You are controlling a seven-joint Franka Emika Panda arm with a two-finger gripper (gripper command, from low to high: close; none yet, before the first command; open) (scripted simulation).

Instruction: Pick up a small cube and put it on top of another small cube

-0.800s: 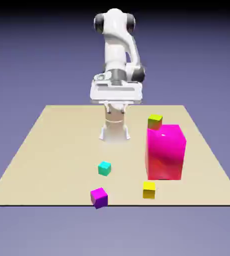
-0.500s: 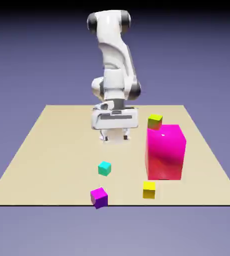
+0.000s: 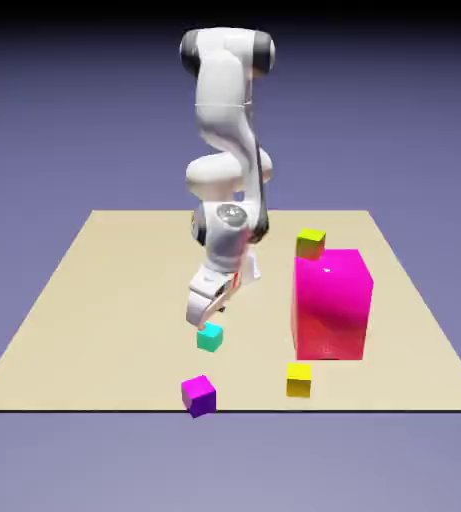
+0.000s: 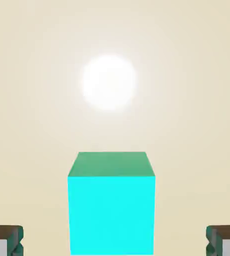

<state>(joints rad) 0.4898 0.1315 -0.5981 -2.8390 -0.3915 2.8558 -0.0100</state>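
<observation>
Cyan, the small cube [image 4: 111, 205] sits on the desk [image 3: 104, 290] at the hand view's bottom middle, centred between the wide-open claw's [image 3: 203, 318] fingertips [image 4: 4, 240], untouched, straight ahead.

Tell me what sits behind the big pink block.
A small yellow-green cube sits on top of the big pink block, not behind it. Anything behind the block is hidden.

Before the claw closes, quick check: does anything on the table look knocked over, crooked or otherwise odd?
Nothing stands out. The cyan cube sits flat and square between the open claw tips. The purple cube is turned a little near the table edge, but nothing is tipped or damaged.
</observation>
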